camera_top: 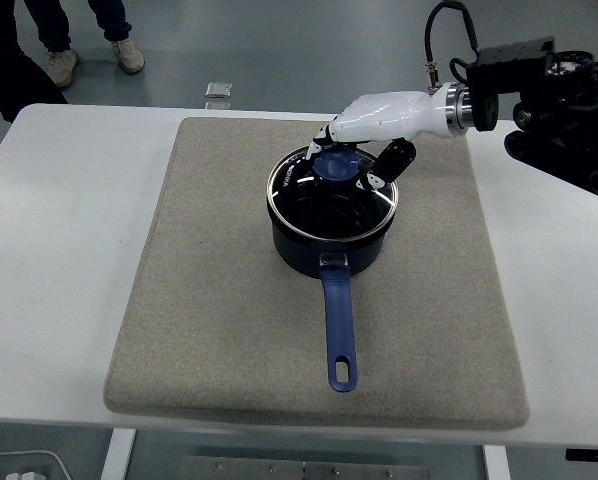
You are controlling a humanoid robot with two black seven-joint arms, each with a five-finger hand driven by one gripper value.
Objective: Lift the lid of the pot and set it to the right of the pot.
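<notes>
In the head view we take the dark blue pot [329, 240] as our landmark. It stands on a beige mat [199, 300] that covers the middle of the white table [59, 250], a little behind the centre of the mat. Its long blue handle [338, 325] points toward the near edge of the table.

On top of the pot we see the glass lid [331, 198] with a metal rim, and it looks slightly tilted, the far right side seeming a bit higher than the near left side. We cannot tell if it is fully free from the pot's rim. In the middle of the lid sits a blue knob [334, 166].

The right hand [367, 140], white with dark fingertips, reaches in from the right, above the far side of the pot. Its fingers [391, 164] are curled around the knob: some come down on the right of it and others close from behind and left, so the knob is pinched between them.

Beyond the table, far left of the pot, a person's feet [94, 58] stand on the floor.
</notes>
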